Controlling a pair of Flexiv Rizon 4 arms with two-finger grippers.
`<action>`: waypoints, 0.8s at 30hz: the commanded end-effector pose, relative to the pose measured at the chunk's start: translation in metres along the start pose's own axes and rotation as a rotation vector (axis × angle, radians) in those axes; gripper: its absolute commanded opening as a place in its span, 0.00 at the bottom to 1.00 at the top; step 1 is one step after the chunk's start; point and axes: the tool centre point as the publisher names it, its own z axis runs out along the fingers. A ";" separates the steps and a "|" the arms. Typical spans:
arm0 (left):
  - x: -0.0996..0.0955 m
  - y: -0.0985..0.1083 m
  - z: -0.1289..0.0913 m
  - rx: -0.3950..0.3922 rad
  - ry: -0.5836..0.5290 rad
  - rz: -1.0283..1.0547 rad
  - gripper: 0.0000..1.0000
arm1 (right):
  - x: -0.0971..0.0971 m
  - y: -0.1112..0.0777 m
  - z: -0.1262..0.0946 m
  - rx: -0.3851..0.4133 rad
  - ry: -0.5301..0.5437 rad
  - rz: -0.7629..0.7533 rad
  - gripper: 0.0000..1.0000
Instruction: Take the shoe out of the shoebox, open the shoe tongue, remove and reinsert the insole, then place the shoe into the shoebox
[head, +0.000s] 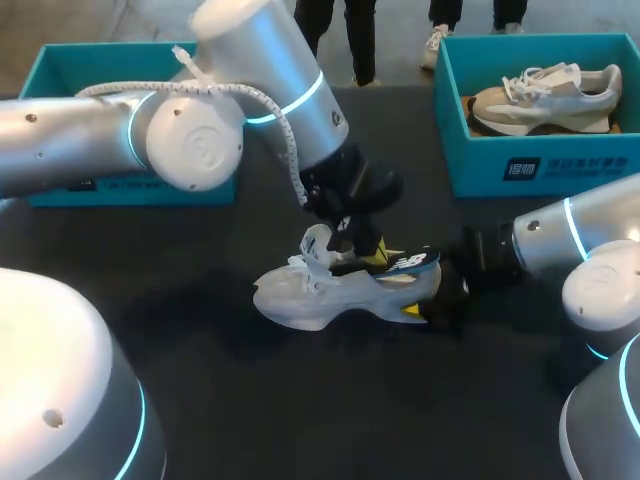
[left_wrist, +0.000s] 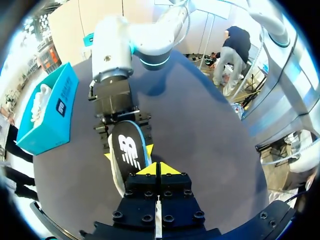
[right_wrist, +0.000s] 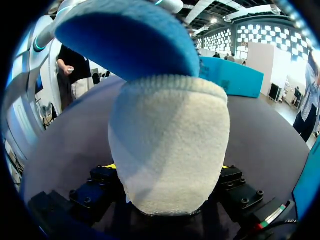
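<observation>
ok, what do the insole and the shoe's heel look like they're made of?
The insole is probably foam. Its blue underside looks matte and felt-like, and the left wrist view shows a dark, smooth, printed top. At the heel, the shoe is a pale textile, knit or fleece-like, with a nubby matte surface. The fibre can't be told.

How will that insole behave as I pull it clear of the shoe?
Likely floppy: the insole curves over the heel of the shoe instead of staying flat. Probably light, being thin at its edge. It may drag on the fuzzy lining while the right gripper clamps the heel.
</observation>
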 end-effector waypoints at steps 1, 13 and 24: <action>0.017 0.000 -0.020 -0.014 -0.057 0.008 0.00 | 0.000 0.001 0.003 0.007 -0.002 0.001 0.00; 0.032 -0.005 -0.035 -0.067 -0.213 0.051 0.00 | 0.000 0.001 0.003 0.007 -0.002 0.001 0.00; 0.034 -0.003 -0.033 -0.050 -0.323 0.059 0.00 | 0.000 0.001 0.003 0.007 -0.002 0.001 0.00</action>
